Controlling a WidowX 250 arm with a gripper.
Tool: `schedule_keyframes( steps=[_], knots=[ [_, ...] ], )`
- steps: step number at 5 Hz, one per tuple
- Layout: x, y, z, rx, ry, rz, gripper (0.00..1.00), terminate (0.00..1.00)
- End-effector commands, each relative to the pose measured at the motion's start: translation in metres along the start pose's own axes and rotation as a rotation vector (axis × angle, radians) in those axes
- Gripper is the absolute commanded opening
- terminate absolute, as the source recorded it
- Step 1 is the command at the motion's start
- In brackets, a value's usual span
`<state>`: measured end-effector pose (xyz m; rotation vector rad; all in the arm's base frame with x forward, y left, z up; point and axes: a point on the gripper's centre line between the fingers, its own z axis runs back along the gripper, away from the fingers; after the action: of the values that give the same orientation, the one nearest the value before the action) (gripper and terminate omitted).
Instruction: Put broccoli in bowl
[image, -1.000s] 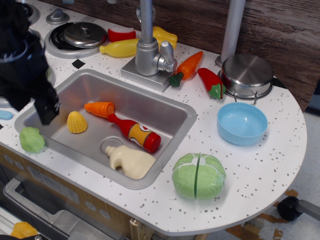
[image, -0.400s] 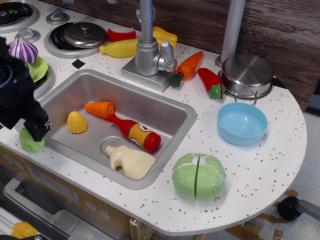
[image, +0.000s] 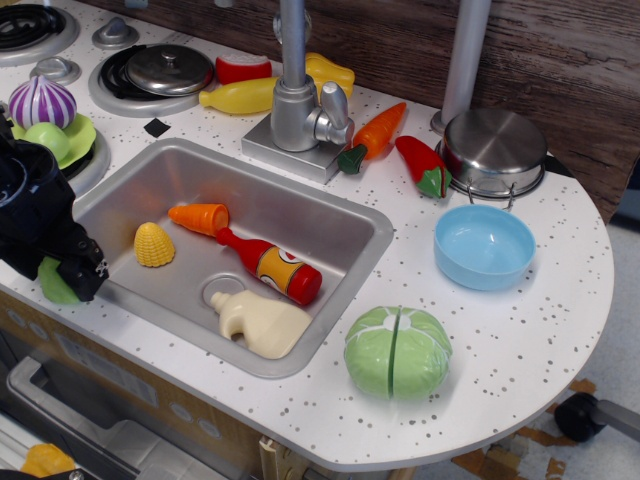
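Observation:
The broccoli (image: 50, 288), a small light green lump, lies on the counter's front left edge beside the sink; only its lower left part shows. My black gripper (image: 74, 274) is down on top of it and covers most of it. The jaws stand wide open. The light blue bowl (image: 485, 248) sits empty on the counter at the right, far from the gripper.
The steel sink (image: 330, 205) holds a corn cob (image: 153, 245), an orange carrot piece (image: 200, 217), a ketchup bottle (image: 270, 266) and a cream bottle (image: 262, 322). A split green cabbage (image: 397, 350) sits front right, a steel pot (image: 493, 150) behind the bowl, and the faucet (image: 297, 105) behind the sink.
My gripper has moved down and toward the front left, from above the sink's left rim onto the broccoli, now covering most of it. Nothing else has moved.

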<state>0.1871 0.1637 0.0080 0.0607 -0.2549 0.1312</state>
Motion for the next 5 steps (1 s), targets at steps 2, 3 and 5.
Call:
schedule_keyframes(
  steps=[2,3,5],
  knots=[
    [0.006,-0.002,0.001,0.02,-0.02,0.024,0.0,0.0],
    [0.008,-0.008,0.01,0.035,-0.001,0.033,0.0,0.0],
    [0.038,-0.075,0.066,0.069,0.12,0.12,0.0,0.0]
  ],
)
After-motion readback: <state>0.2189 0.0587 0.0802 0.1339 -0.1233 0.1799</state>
